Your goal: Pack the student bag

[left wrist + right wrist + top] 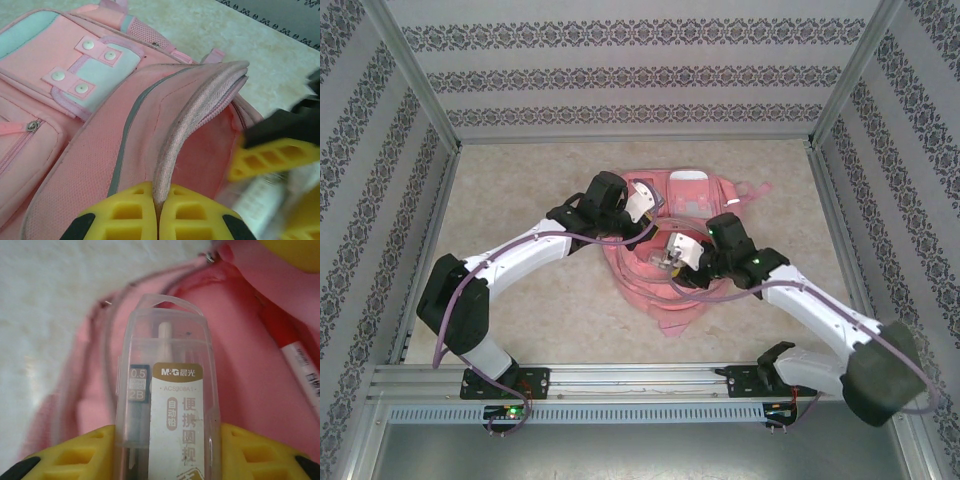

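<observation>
While the bag (655, 300) lay in the middle of the bench (520, 200), a little toward the far side, the top view showed both arms bent inward over it, the left end effector (652, 212) at the bag's far-left part and the right end effector (672, 258) just beside it, over the open mouth; their state could not be told from up there. In the left wrist view, the left end effector (157, 210) had its yellow fingers (125, 212) pressed together on the rim of the bag's (75, 150) opened flap, which stood lifted so that the pink lining showed to its right. Front pockets with a zip pull (33, 125) and white snaps (87, 45) lay to the left, and the right end effector (272, 160) appeared blurred at the right edge, over the opening. In the right wrist view, the right end effector (167, 455) was clamped on a clear plastic case (170, 365) with a printed label, held upright between its fingers (75, 455) above the bag's (240, 340) pink inside. A red pen (295, 365) lay in the bag to the right of the case, and the pale bench (50, 290) showed at the upper left.
</observation>
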Motion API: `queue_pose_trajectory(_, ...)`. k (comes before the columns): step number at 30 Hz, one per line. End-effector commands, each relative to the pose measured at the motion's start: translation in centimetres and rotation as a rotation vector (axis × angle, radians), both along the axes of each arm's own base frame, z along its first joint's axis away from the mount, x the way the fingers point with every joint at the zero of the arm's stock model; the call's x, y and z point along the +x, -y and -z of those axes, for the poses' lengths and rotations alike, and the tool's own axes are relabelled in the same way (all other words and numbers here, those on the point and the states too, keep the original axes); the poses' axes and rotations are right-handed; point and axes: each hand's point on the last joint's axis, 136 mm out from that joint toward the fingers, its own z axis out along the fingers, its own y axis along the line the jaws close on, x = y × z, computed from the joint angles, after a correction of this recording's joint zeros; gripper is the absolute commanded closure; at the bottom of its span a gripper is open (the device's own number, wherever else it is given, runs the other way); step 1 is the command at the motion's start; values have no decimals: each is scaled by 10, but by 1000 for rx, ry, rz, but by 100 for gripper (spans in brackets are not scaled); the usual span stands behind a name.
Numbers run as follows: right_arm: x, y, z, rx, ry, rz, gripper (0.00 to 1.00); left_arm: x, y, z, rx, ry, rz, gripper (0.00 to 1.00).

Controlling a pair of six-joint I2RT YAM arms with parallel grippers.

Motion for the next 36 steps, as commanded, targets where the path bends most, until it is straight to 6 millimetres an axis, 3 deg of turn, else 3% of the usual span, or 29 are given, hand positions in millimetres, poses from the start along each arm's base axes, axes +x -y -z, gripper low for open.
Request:
queue_pose_trajectory(1, 45, 0, -25, -86, 241, 21, 64, -8, 2, -49, -107, 72, 47, 100)
queue_pose_trajectory(4, 66, 0, -31, -82, 287, 95, 63, -12, 1, -46, -109, 61, 51, 100)
queue_pose_trajectory(7, 74, 5, -27, -138, 310, 139, 44, -13, 2, -45, -113, 55, 58, 100)
queue_pose_trajectory(15, 38, 17, -33, -40, 298, 159, 38, -10, 7, -50, -152, 53, 58, 100)
queue_pose_trajectory(17, 29, 23, -39, 24, 256, 201, 45, -10, 8, -51, -168, 50, 55, 100)
queue_pose_trajectory(20, 19, 25, -51, 211, 86, 329, 74, -9, 9, -54, -186, 46, 44, 100)
queue_pose_trajectory(23, 2, 12, -50, 426, -169, 446, 94, -9, 10, -54, -192, 43, 45, 100)
queue_pose_trajectory(26, 1, 14, -34, 561, -385, 734, 95, -9, 11, -52, -197, 30, 44, 100)
queue_pose_trajectory(29, 4, 16, -14, 583, -462, 987, 93, -9, 13, -53, -212, 23, 45, 100)
queue_pose_trajectory(32, 7, 2, -5, 583, -499, 1055, 91, -10, 15, -54, -232, 18, 49, 100)
queue_pose_trajectory(36, 20, 5, 10, 572, -540, 1172, 90, -13, 15, -52, -240, 13, 61, 100)
